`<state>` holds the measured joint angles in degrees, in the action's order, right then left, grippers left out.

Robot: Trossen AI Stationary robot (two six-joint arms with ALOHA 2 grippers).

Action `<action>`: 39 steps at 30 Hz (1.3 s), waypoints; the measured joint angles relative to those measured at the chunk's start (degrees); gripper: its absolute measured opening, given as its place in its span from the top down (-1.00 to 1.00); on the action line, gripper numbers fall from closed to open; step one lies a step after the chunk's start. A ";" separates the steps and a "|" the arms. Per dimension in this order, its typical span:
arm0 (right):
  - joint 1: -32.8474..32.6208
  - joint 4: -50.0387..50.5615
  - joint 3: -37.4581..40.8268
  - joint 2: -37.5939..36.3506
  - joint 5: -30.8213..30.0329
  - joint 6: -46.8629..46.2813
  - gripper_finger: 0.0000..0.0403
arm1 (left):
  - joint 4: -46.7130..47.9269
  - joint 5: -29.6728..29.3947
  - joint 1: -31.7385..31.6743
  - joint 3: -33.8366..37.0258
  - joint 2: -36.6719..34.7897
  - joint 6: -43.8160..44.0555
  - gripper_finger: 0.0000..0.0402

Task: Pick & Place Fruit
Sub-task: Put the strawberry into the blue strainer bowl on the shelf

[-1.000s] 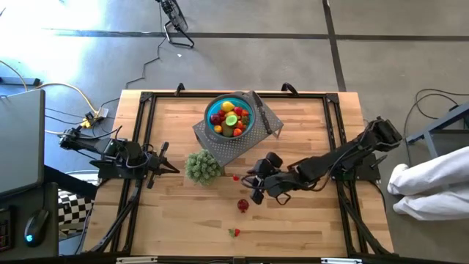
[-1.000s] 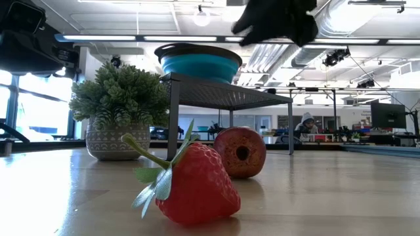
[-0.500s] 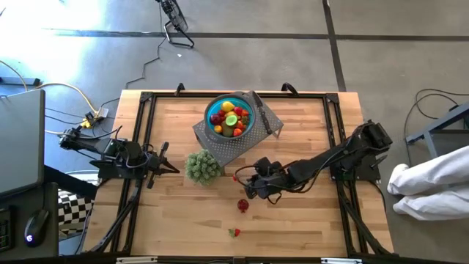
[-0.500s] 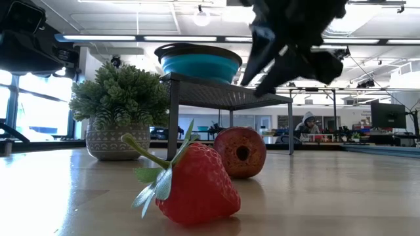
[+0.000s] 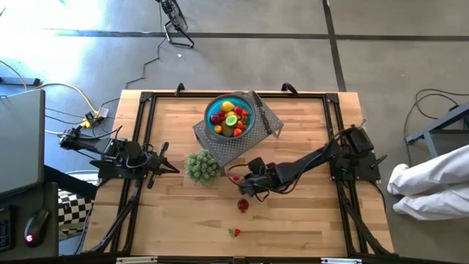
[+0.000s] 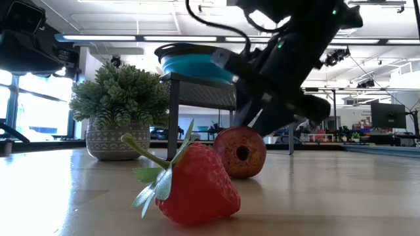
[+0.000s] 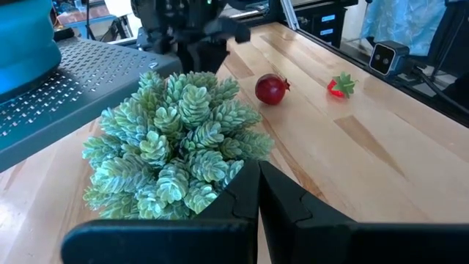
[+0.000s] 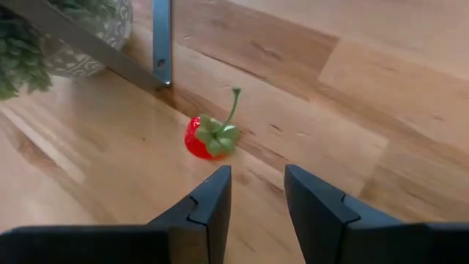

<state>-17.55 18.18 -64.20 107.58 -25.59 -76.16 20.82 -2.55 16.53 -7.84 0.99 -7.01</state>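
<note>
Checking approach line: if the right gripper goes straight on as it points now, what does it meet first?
Probably the small strawberry lying just ahead of the right gripper, whose jaws stand open. Beyond it are the rack leg and plant pot. Depth is uncertain.

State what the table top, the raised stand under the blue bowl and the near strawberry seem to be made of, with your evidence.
Table top: wood, probably sealed, showing grain and joined planks. Raised stand: likely grey metal, a thin sheet with rows of punched holes on slim legs. Near strawberry: probably moulded plastic, with an even dull-red skin and stiff leaves.
</note>
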 joint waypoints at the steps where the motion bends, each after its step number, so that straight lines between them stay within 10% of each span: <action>1: 0.22 -0.57 0.00 0.58 0.05 0.57 0.40 | -0.02 -0.02 0.01 0.00 0.00 0.00 0.99; 19: 1.08 -8.60 0.00 3.33 -5.40 10.23 -0.04 | 0.24 -0.02 -0.01 -0.02 0.00 -0.04 0.99; 39: 1.10 -15.64 -0.02 8.03 -9.41 14.97 0.07 | 0.22 -0.01 0.00 -0.02 -0.02 -0.02 0.99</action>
<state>-16.45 2.54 -64.22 115.61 -35.00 -61.19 21.04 -2.56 16.52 -7.86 0.97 -7.03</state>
